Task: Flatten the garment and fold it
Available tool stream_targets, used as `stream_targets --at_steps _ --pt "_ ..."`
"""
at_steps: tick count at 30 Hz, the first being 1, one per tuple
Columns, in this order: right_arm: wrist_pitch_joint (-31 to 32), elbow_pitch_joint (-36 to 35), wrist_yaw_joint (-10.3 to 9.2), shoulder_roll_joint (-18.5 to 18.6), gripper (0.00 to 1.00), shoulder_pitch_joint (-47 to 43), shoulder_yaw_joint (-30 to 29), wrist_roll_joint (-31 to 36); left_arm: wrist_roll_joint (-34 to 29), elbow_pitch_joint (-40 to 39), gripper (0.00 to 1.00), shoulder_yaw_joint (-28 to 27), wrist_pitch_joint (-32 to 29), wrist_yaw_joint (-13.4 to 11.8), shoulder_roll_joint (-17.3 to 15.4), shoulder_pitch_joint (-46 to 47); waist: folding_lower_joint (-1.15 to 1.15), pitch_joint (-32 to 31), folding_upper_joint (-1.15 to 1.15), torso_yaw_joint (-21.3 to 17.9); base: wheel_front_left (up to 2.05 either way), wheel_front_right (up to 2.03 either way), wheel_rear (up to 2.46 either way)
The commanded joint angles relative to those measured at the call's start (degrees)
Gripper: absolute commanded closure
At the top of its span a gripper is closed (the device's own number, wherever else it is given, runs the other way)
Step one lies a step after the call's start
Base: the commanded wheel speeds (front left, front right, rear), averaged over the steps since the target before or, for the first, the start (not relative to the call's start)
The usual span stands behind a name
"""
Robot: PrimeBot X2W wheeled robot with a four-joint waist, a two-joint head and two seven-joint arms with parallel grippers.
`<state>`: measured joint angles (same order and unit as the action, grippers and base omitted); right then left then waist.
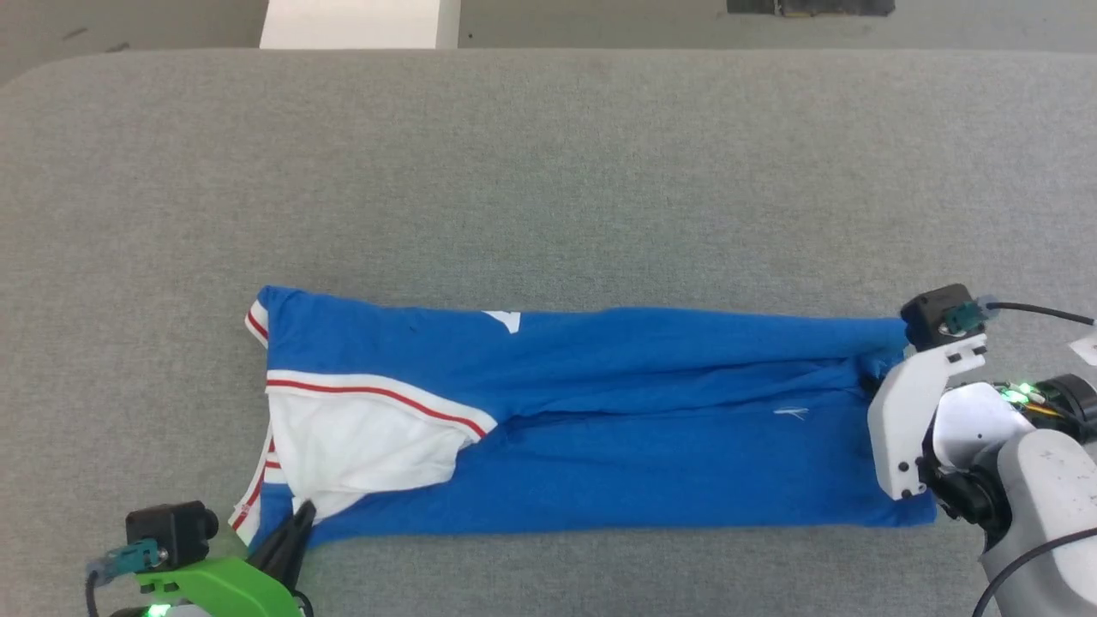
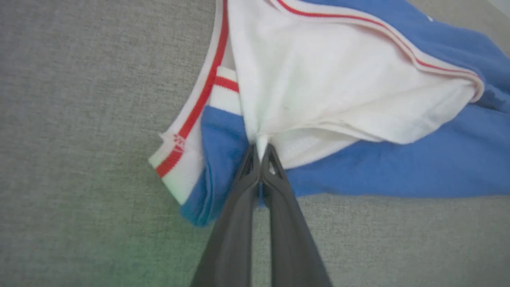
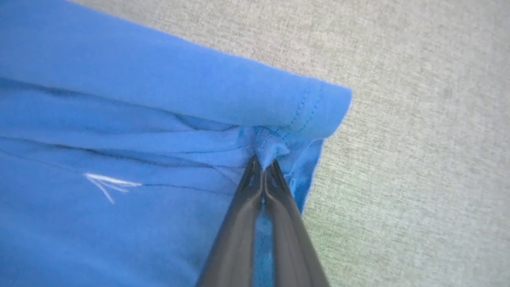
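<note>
T-shirt: the bright blue T-shirt (image 1: 651, 411) lies as a long, narrow band across the near half of the bench (image 1: 548, 154). It runs left to right, with the sleeve end at the robot's left and the stitched hem at its right.
Sleeve: the white sleeve (image 1: 360, 441) is laid over the blue body. Along its far side is a white band with a thin red stripe (image 1: 386, 396).
Left tool: the left tool (image 2: 261, 150) is closed, its fingers pinching a gathered point of the white sleeve at the near-left corner of the shirt. The cloth fans out from the tips.
Right tool: the right tool (image 3: 263, 162) is closed, nipping a small bunch of blue cloth at the hem edge, just under a rolled fold. Creases run from the pinch along the shirt.
Lie of cloth: there are long wrinkles along the middle, and the near edge is fairly straight.
Bench cover: grey woven fabric.
</note>
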<state>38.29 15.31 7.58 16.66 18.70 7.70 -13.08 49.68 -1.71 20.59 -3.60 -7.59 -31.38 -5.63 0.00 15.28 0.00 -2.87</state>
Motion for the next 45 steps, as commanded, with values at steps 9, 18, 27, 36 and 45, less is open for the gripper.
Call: stream_targets --at_steps 9,18,27,36,45 --pt "-6.42 -6.98 -0.09 -6.43 0.0 -9.65 -8.65 -0.9 -6.11 3.46 0.0 1.66 8.91 0.34 2.79 2.85 0.0 -5.37 0.0 1.31 0.0 0.0 0.0" --pt "-20.81 -12.04 -0.09 -13.31 0.0 -15.62 -16.11 1.2 -17.77 6.5 0.0 0.66 18.16 -3.16 4.92 9.29 0.0 -8.96 0.0 1.88 0.0 0.0 0.0" --pt "-26.14 0.93 -0.09 -13.76 0.0 -9.45 -21.61 -1.99 -26.82 8.61 0.0 -4.1 18.58 -2.06 9.75 15.83 0.0 -9.82 0.0 2.21 0.0 0.0 0.0" --pt "-16.72 18.77 -0.09 -13.77 0.0 -0.16 -24.74 2.96 -31.07 11.47 0.0 -8.56 18.59 1.18 13.77 18.13 0.0 -9.15 0.0 2.1 0.0 0.0 0.0" --pt "-6.1 24.81 -0.09 -13.78 1.0 2.45 -19.42 5.26 -33.51 13.38 0.0 -11.7 18.59 3.61 16.1 17.72 0.0 -8.84 0.0 1.98 0.0 0.0 0.0"
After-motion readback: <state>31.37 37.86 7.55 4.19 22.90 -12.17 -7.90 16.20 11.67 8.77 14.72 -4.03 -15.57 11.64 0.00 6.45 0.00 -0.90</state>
